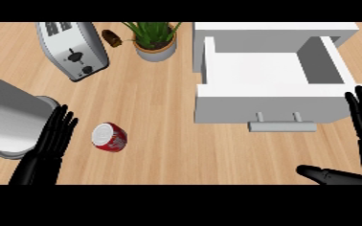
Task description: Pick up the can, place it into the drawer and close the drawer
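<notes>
A red can (109,137) stands upright just right of the open left robot hand (50,141), with the open drawer (265,84) beside the right robot hand (354,112).

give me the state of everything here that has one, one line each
drawer: pulled open, nothing inside
can: standing upright on the counter, not held
left hand: open, fingers straight, beside the can, not touching it
right hand: open, at the view's right edge near the drawer front
toaster: slots look unfilled
potted plant: upright
</notes>
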{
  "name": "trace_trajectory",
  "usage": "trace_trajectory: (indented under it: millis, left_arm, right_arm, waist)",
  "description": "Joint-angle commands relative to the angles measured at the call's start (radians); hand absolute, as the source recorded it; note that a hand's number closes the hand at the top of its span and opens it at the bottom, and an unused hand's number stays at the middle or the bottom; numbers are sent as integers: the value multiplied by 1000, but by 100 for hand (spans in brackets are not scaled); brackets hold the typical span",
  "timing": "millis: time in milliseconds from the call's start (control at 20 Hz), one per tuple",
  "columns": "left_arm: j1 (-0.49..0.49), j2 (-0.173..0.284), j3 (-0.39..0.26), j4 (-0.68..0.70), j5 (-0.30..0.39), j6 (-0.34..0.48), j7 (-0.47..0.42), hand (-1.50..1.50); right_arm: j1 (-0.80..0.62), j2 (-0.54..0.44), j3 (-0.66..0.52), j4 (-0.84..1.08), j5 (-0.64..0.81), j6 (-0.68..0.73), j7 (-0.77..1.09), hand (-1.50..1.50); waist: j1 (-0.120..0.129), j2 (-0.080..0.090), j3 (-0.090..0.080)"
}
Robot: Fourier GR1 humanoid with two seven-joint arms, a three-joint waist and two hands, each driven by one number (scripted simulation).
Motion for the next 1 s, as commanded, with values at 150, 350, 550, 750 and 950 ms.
trace_trajectory:
  millis: [150, 350, 550, 750, 950]
  left_arm:
    - [19, -5, 7, 136, -38, -12, -127, -150]
    - [-46, -15, 61, 381, -70, 35, -309, -150]
    - [-58, -19, 40, 427, -84, 75, -321, -150]
    - [-186, 44, 140, 627, -29, 30, -380, -150]
    - [-112, -14, 59, 603, -86, 70, -401, -150]
  right_arm:
    - [33, 9, -23, -46, -9, 17, 18, -150]
    - [70, 18, -25, -70, -28, 41, -12, -150]
    - [63, -22, -91, -93, -79, 65, 53, -150]
    - [59, 29, -18, -132, -3, 22, 83, -150]
    - [-36, -17, -65, -123, -32, 13, 160, -150]
  waist:
    - [1, 0, 0]
    - [-3, 0, 0]
    - [-2, 0, 0]
    - [-4, 1, 0]
    - [1, 0, 0]
